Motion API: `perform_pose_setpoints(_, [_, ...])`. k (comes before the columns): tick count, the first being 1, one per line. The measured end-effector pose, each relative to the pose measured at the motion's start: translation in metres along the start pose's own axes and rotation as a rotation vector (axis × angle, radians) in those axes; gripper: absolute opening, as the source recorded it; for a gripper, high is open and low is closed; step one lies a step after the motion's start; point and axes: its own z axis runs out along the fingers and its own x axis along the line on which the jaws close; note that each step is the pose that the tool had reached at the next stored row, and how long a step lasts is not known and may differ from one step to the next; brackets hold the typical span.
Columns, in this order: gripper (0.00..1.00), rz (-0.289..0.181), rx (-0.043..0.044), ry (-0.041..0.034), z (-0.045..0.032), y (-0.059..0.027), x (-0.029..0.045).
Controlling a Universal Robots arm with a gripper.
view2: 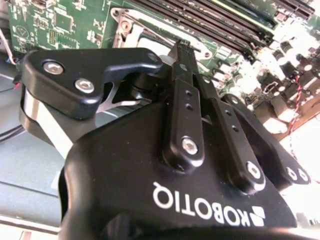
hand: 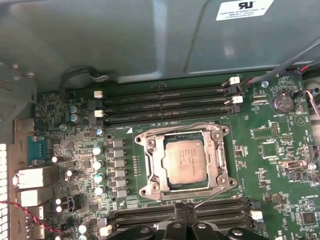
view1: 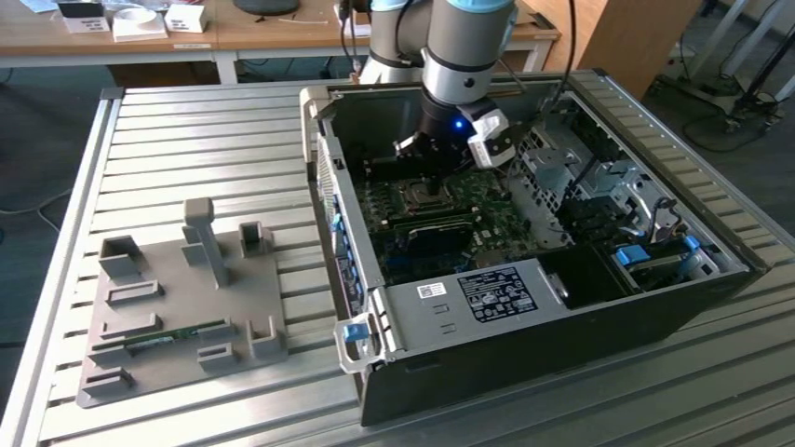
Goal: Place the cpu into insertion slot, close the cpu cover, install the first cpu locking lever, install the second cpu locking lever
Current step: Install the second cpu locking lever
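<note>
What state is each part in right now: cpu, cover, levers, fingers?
cpu: seated in the insertion slot.
cpu cover: closed over the cpu.
locking lever: wire arm raised, not latched.
gripper: fingers shut, just beside the socket.

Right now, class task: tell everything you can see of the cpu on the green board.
The cpu is a small flat square chip with a silvery-grey metal top that carries faint print. It lies level in the insertion slot, framed by the silvery cpu cover, between rows of long black memory slots. The gripper hangs close by at the socket's edge, not touching the chip.
</note>
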Motion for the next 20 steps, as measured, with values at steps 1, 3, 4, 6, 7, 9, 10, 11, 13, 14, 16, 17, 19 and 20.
perform_pose_setpoints(1, [0.11, 0.000, -0.0002, -0.0016, -0.0001, -0.0002, 0.0012])
perform_pose_setpoints(3, [0.11, -0.001, -0.0005, -0.0042, -0.0002, -0.0004, 0.0032])
perform_pose_setpoints(4, [0.11, -0.001, -0.0007, -0.0047, -0.0002, -0.0004, 0.0037])
perform_pose_setpoints(6, [0.11, -0.002, -0.0007, -0.0048, -0.0002, -0.0004, 0.0037])
perform_pose_setpoints(7, [0.11, -0.003, -0.0008, -0.0046, -0.0002, -0.0005, 0.0037])
perform_pose_setpoints(9, [0.11, -0.005, -0.0009, -0.0045, -0.0002, -0.0005, 0.0037])
perform_pose_setpoints(10, [0.11, -0.005, -0.0008, -0.0045, -0.0002, -0.0005, 0.0037])
perform_pose_setpoints(11, [0.11, -0.005, -0.0007, -0.0044, 0.0000, -0.0005, 0.0037])
perform_pose_setpoints(13, [0.11, -0.005, -0.0010, -0.0045, 0.0005, -0.0005, 0.0038])
perform_pose_setpoints(14, [0.11, -0.005, -0.0008, -0.0044, 0.0007, -0.0006, 0.0038])
perform_pose_setpoints(16, [0.11, -0.005, -0.0008, -0.0044, 0.0012, -0.0006, 0.0038])
perform_pose_setpoints(17, [0.11, -0.005, -0.0009, -0.0045, 0.0015, -0.0006, 0.0039])
perform_pose_setpoints(19, [0.11, -0.005, -0.0008, -0.0045, 0.0021, -0.0008, 0.0048])
perform_pose_setpoints(20, [0.11, -0.005, -0.0008, -0.0045, 0.0028, -0.0011, 0.0065])
